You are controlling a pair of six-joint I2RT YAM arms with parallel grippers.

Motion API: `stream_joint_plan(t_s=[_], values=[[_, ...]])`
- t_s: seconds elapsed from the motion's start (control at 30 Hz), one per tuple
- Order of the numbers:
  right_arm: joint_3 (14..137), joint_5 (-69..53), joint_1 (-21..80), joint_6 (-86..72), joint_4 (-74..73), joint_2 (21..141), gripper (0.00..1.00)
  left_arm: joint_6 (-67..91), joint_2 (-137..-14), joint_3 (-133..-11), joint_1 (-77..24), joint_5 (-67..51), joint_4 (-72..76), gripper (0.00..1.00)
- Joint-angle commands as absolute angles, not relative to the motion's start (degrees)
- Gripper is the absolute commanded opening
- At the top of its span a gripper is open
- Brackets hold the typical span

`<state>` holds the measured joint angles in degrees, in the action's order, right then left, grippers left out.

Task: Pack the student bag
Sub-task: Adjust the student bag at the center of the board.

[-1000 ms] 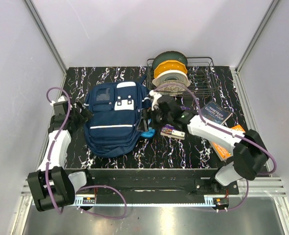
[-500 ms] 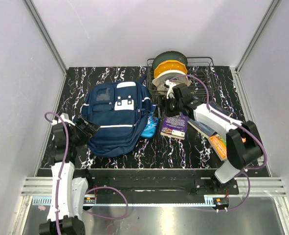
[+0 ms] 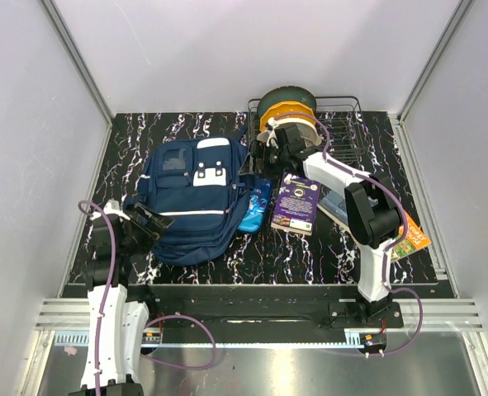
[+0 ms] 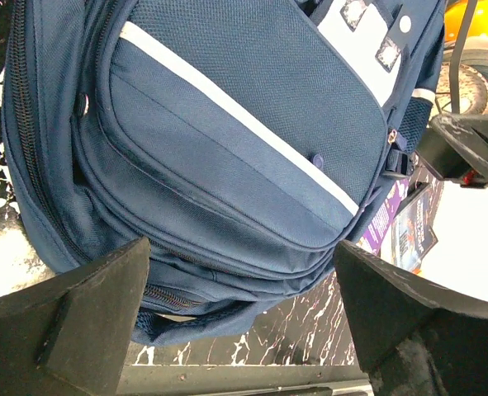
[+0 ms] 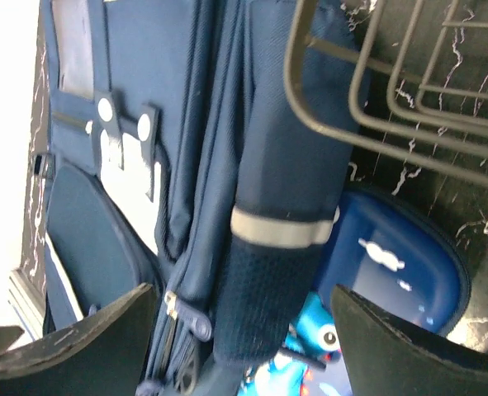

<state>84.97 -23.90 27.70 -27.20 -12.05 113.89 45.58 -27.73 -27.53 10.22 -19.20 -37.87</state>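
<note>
The black, white-veined marble-patterned surface (image 3: 136,140) gives little friction, so anything soft on it will slide rather than hold while being worked.

The student bag, a large navy blue fabric backpack with white patches and a thin white stripe (image 3: 196,198), lies flat, face up, left of centre. I cannot tell whether any zip stands open. Pulled from one side only, it is likely to drag across the surface instead of gaping.

The dark wire rack (image 3: 343,136) holding plates and bowls stands at the back right, its near-left corner close to the bag's top. The right tool (image 3: 270,147) hangs there, fingers spread wide and empty. In its wrist view a rack wire (image 5: 334,115) crosses just above the bag's navy shoulder strap with a pale grey band (image 5: 281,227); a careless descent could strike the wire, or hook strap and wire together.

The left tool (image 3: 149,221), fingers wide apart and holding nothing, faces the bag's near-left corner. Closing there may pinch several fabric layers at once and clamp the pockets shut.

The purple paperback book (image 3: 296,202) lies just right of the bag and could be shunted away.

The small bright-blue patterned pencil case (image 3: 254,206) touches the bag's right edge, partly under the strap, and could be pushed beneath.
</note>
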Motion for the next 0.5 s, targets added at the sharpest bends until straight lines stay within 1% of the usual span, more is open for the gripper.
stream_joint_plan(t_s=[0.0,0.13,0.33,0.4,0.47], values=[[90.25,-22.94,27.86,-32.51,-9.58,117.24,0.91,45.97,-27.51,-28.12,9.93,-21.53,-36.65,0.98],[92.11,-21.71,28.56,-35.33,-9.06,120.76,0.9,45.35,-27.6,-28.56,9.58,-22.15,-36.48,0.98],[95.09,-18.2,31.81,-37.34,-7.91,124.45,0.86,45.0,-28.21,-28.56,9.49,-24.08,-35.33,0.98],[94.75,-17.76,31.99,-38.49,-6.69,124.89,0.76,44.65,-28.48,-28.56,9.49,-24.43,-35.16,0.98],[93.87,-17.14,32.17,-39.37,-4.05,124.37,0.61,44.39,-28.48,-28.74,9.49,-24.87,-35.16,0.98]])
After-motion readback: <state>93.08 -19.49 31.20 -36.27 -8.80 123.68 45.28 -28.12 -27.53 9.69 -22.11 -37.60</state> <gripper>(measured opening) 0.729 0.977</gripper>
